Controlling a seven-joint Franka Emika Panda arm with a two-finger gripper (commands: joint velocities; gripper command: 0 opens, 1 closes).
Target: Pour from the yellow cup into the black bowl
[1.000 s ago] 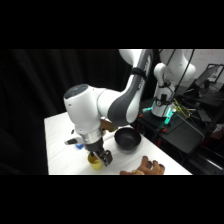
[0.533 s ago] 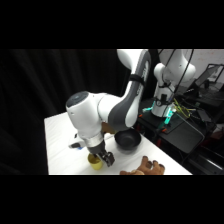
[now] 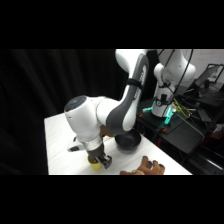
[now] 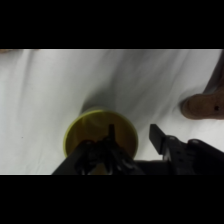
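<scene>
Gripper point(image 4: 131, 137) straddling the yellow cup point(image 4: 100, 131) rim, fingers spread.
It should close squarely before lifting toward the black bowl point(image 3: 128, 142).

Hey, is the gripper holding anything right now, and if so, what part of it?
Cannot be told for sure. The gripper straddles the yellow cup at its rim, one finger inside and one outside, but the cup stands on the table and a closed grip is not visible.

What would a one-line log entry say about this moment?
phase: grasping | claw: open, one finger inside yellow cup, one outside its rim | cup: upright on table | black bowl: beside the arm, untouched
</scene>
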